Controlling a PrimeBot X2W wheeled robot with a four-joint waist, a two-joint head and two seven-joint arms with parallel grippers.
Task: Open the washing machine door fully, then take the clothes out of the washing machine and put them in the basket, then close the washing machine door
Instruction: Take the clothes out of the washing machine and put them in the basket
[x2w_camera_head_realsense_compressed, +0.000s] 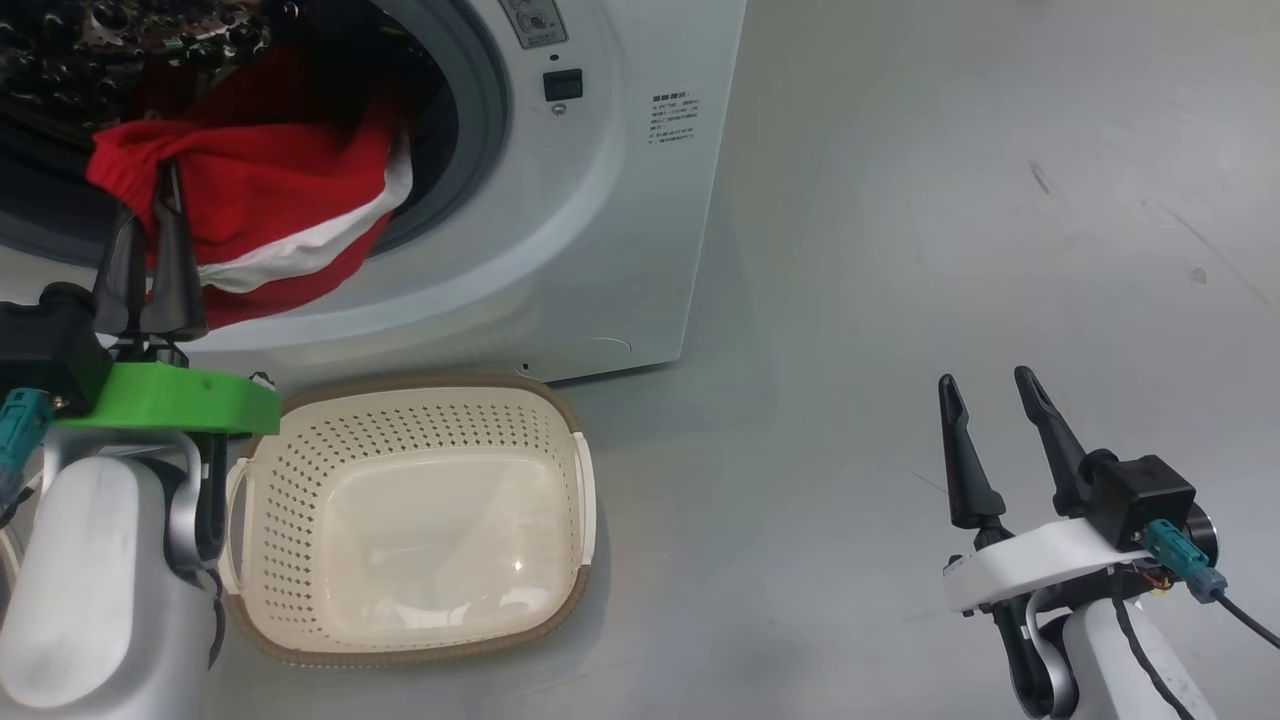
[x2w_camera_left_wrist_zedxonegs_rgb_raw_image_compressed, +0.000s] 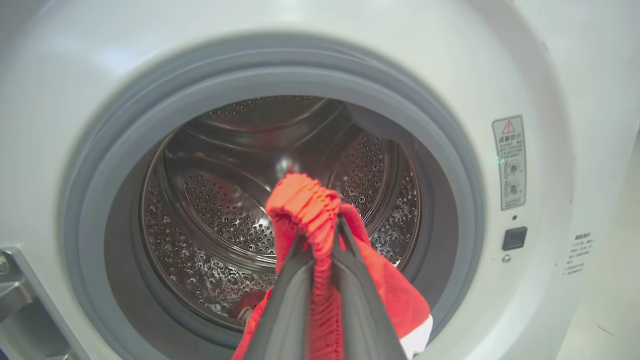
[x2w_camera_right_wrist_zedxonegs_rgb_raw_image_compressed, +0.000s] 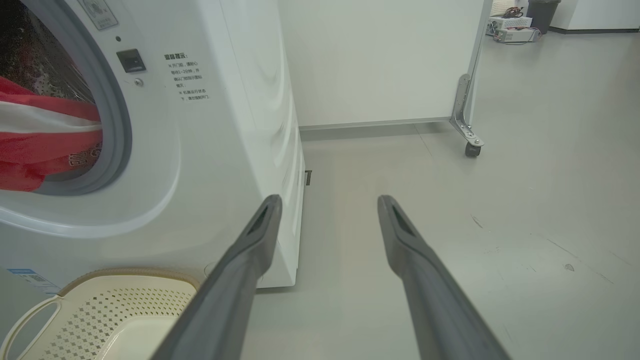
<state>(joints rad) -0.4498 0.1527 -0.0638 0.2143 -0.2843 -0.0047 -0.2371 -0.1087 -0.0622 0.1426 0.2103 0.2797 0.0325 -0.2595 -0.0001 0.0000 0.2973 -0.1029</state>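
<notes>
The white washing machine (x2w_camera_head_realsense_compressed: 600, 200) stands with its round mouth uncovered; its door is out of view. Red clothes (x2w_camera_head_realsense_compressed: 270, 190) with a white stripe hang out over the grey gasket. My left gripper (x2w_camera_head_realsense_compressed: 165, 180) is shut on a bunched red edge of them, just in front of the opening. The left wrist view has the red fabric (x2w_camera_left_wrist_zedxonegs_rgb_raw_image_compressed: 305, 205) pinched between my fingers (x2w_camera_left_wrist_zedxonegs_rgb_raw_image_compressed: 287, 300), with the steel drum (x2w_camera_left_wrist_zedxonegs_rgb_raw_image_compressed: 225, 200) behind. The cream basket (x2w_camera_head_realsense_compressed: 560, 470) sits on the floor right below the opening, with nothing in it. My right gripper (x2w_camera_head_realsense_compressed: 990, 385) hangs open over the floor to the right.
Grey floor (x2w_camera_head_realsense_compressed: 950, 200) stretches to the right of the machine. In the right wrist view, a white panel on a castor (x2w_camera_right_wrist_zedxonegs_rgb_raw_image_compressed: 470, 147) stands behind the machine (x2w_camera_right_wrist_zedxonegs_rgb_raw_image_compressed: 225, 125), and the basket (x2w_camera_right_wrist_zedxonegs_rgb_raw_image_compressed: 30, 310) shows at the lower left, with the red clothes (x2w_camera_right_wrist_zedxonegs_rgb_raw_image_compressed: 40, 145) in the machine's mouth.
</notes>
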